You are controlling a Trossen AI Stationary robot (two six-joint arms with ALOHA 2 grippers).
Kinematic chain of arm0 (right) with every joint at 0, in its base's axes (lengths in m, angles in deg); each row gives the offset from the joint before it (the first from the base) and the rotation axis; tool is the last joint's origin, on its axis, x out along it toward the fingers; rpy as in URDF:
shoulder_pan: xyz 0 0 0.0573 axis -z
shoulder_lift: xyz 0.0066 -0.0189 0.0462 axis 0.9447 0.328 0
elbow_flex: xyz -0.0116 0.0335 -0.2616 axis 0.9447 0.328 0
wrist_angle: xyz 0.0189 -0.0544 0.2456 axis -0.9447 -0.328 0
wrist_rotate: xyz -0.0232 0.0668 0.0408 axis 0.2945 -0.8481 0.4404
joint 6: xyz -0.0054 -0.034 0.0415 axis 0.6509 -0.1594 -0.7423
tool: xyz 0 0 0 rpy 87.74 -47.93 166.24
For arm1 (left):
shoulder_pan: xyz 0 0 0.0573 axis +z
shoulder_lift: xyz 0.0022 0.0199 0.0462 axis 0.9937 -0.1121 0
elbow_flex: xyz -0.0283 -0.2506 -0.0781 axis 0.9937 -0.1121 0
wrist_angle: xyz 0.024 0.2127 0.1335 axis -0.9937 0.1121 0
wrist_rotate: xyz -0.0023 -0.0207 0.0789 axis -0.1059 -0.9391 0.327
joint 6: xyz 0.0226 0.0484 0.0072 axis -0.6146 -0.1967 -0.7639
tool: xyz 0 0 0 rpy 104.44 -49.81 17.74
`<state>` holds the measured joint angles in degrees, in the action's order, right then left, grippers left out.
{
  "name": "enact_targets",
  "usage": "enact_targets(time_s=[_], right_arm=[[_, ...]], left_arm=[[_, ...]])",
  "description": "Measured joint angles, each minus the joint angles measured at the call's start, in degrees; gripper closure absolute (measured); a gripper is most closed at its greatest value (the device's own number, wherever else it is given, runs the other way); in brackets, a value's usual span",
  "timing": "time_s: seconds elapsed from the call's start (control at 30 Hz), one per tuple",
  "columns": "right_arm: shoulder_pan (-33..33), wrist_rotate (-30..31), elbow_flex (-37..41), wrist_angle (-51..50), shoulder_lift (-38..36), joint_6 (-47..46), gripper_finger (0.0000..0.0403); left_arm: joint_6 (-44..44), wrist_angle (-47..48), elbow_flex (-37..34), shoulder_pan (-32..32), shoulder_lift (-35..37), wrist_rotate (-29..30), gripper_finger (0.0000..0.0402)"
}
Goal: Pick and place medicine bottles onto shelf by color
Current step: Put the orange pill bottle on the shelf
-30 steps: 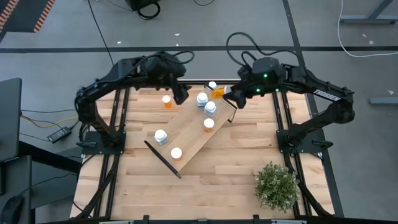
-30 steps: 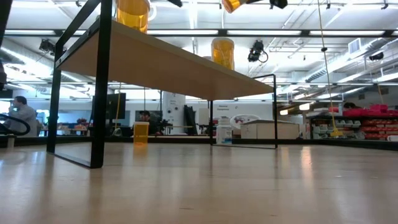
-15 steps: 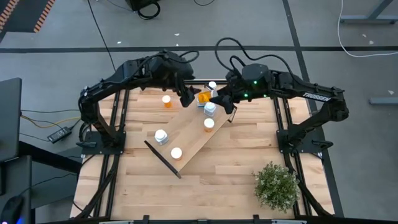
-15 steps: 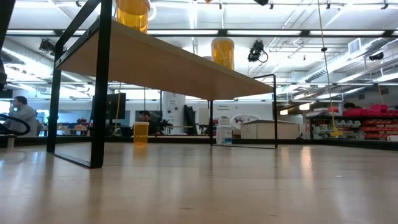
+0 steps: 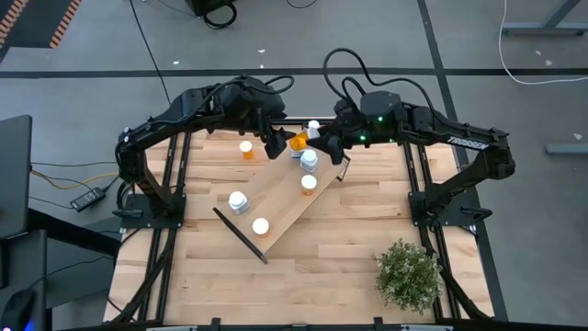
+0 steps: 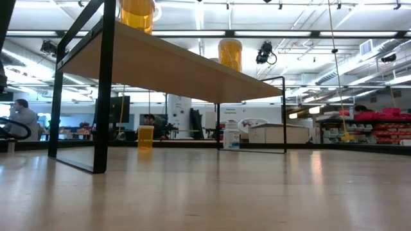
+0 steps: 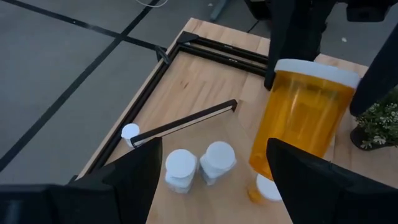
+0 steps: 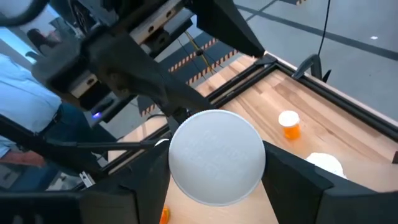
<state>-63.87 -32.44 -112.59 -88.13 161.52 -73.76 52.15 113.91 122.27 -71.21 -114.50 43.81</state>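
My right gripper (image 5: pixel 319 142) is shut on an orange bottle (image 5: pixel 299 142) with a white cap, above the far end of the shelf (image 5: pixel 276 207). My left gripper (image 5: pixel 276 145) is open. One of its fingers (image 7: pixel 140 177) stands beside the bottle's base (image 7: pixel 264 165). Two white bottles (image 7: pixel 181 168) (image 7: pixel 219 160) and an orange one (image 5: pixel 309 183) stand on the shelf's far part. A white bottle (image 5: pixel 238 201) and an orange one (image 5: pixel 260 225) stand on its near part. An orange bottle (image 5: pixel 246 149) and a white one (image 5: pixel 314 127) stand on the table. My right gripper pinches the orange bottle's white cap end (image 8: pixel 249 171) between its two fingers, which come level from the table's right and lie along the bottle. The bottle is lifted clear above the shelf, its base pointing toward my left gripper. My left gripper: one finger (image 7: pixel 305 180) overlaps the bottle's base; I cannot tell whether it touches.
The shelf lies slantwise on the slatted table, with dark end panels (image 5: pixel 241 237). A potted plant (image 5: pixel 407 274) stands at the near right. The low view shows the shelf from below, with an orange bottle (image 6: pixel 146 136) and a white one (image 6: pixel 231 135) on the table behind it.
My right gripper has carried the orange bottle toward the table's left, up to my left gripper. My left gripper has moved a little toward the table's right and near side, to meet the bottle. The bottle now hangs between the two grippers.
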Motion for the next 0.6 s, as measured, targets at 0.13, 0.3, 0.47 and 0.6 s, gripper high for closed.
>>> enact_targets(time_s=[0.13, 0.3, 0.47, 0.6], right_arm=[[0.0, 0.29, 0.0, 0.82, 0.0, 0.0, 0.0164], [0.0, 1.83, 0.0, 1.04, -0.02, -0.01, 0.0164], [0.0, 3.39, 0.02, 2.81, -0.02, 0.02, 0.0164], [0.0, 5.2, 0.02, 5.25, -0.02, 0.32, 0.0164]], left_arm=[[0.02, -0.01, 0.0, 0.0, 0.0, 0.0, 0.0109], [0.02, -0.02, 0.0, 0.0, 0.0, 0.02, 0.0109], [0.02, -0.09, 0.0, -0.02, 0.0, 0.0, 0.0109], [0.04, -0.11, 0.0, 0.0, 0.0, 0.0, 0.0109]])
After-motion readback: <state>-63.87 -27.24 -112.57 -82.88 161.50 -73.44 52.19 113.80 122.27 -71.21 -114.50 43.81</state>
